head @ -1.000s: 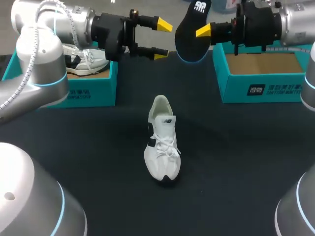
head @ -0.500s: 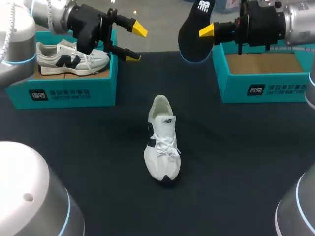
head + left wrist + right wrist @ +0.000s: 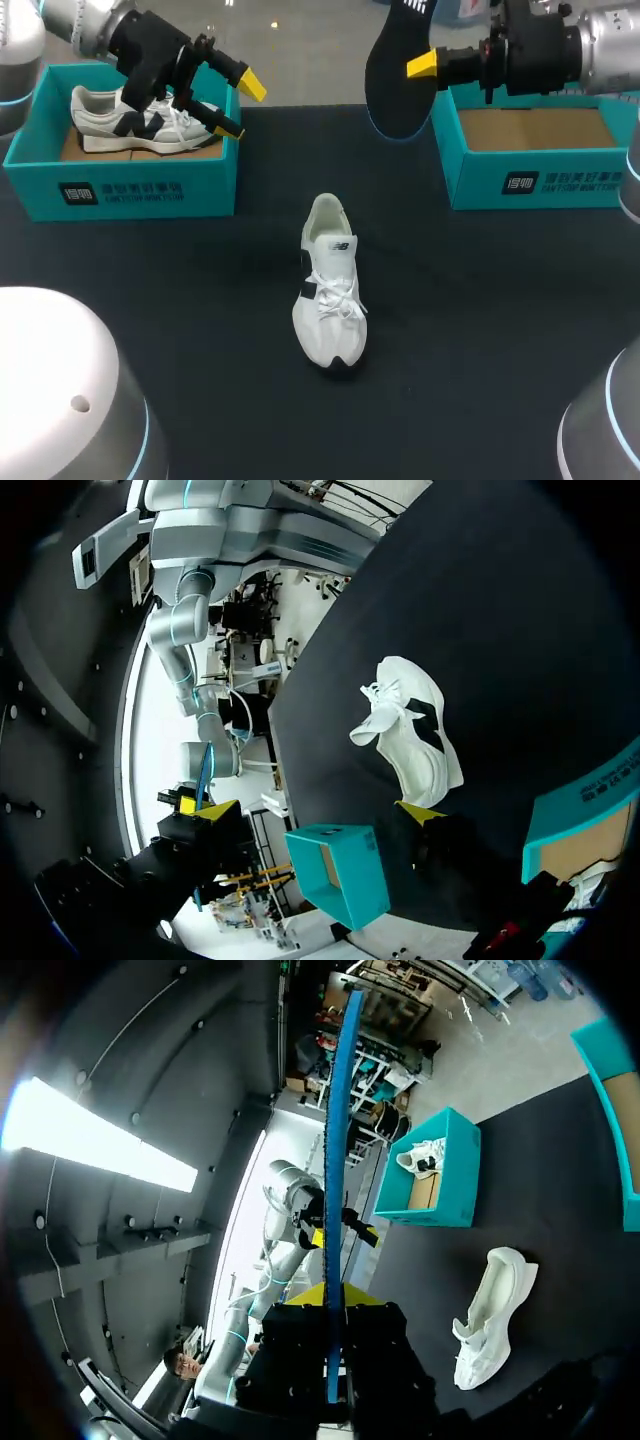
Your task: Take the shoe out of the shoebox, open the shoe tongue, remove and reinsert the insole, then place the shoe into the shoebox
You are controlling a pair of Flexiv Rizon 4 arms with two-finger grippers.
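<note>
Foam: gripping insole aloft in right pincer, beside right box; leaving shoe centred on table; holding left pincer wide over left box. Risking slippage from thin edge grip, insole buckling on reinsertion.

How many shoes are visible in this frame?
2. One white shoe stands mid-table; a second shoe lies in the left shoebox. The right shoebox shows only bare cardboard, though its near wall hides some of the floor.
</note>
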